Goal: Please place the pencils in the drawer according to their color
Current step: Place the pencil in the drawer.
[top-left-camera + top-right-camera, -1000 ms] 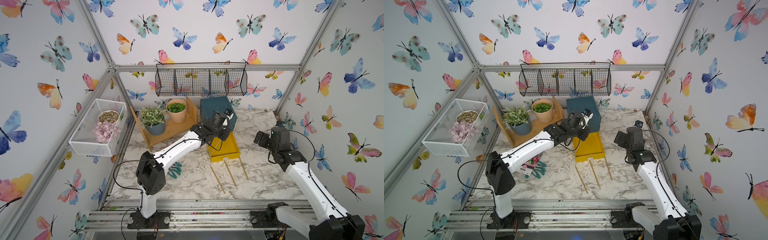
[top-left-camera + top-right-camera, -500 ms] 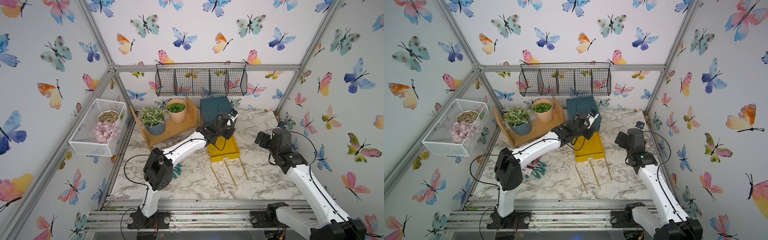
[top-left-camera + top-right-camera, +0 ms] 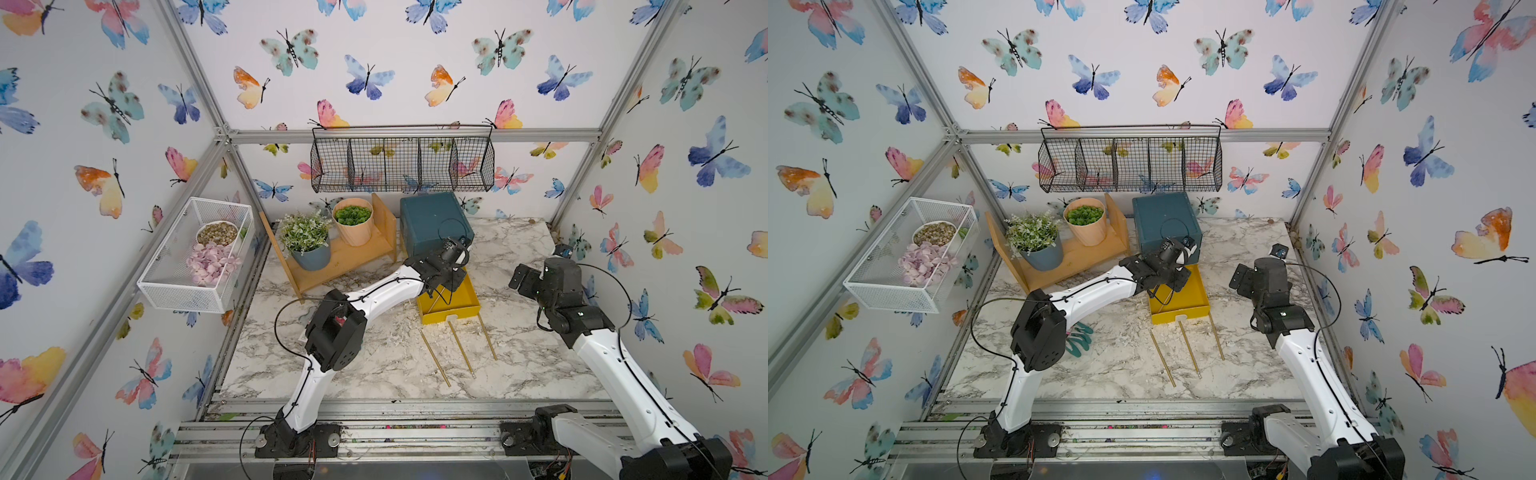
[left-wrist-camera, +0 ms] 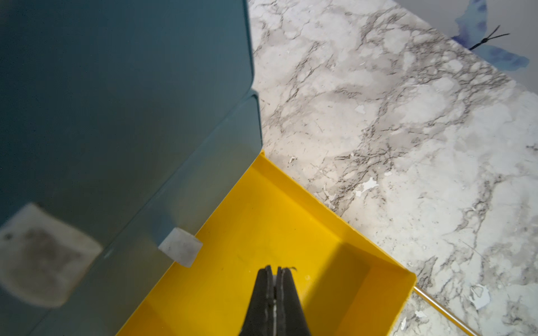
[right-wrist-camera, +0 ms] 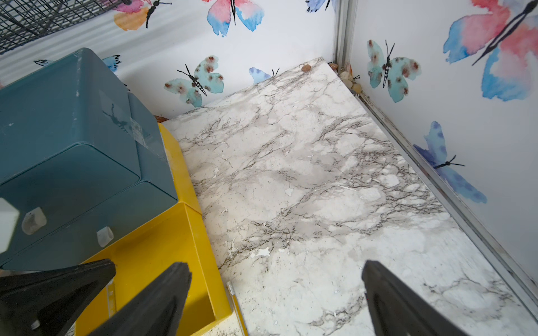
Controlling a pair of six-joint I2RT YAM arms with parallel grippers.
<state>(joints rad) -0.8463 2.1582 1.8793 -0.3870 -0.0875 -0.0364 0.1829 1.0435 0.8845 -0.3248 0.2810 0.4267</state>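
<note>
Left gripper [image 4: 273, 272] has swung over the open yellow drawer [image 4: 262, 221], pinched shut on a gold pencil; right gripper [image 5: 275, 266] gapes wide; three gold pencils [image 3: 461, 349] wait.

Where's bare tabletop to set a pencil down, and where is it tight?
Bare marble table lies between the teal chest and the right wall, and at the front between the three gold pencils and the right arm. Crowded: directly before the open yellow drawer, where those lie, and back left by the wooden shelf.
</note>
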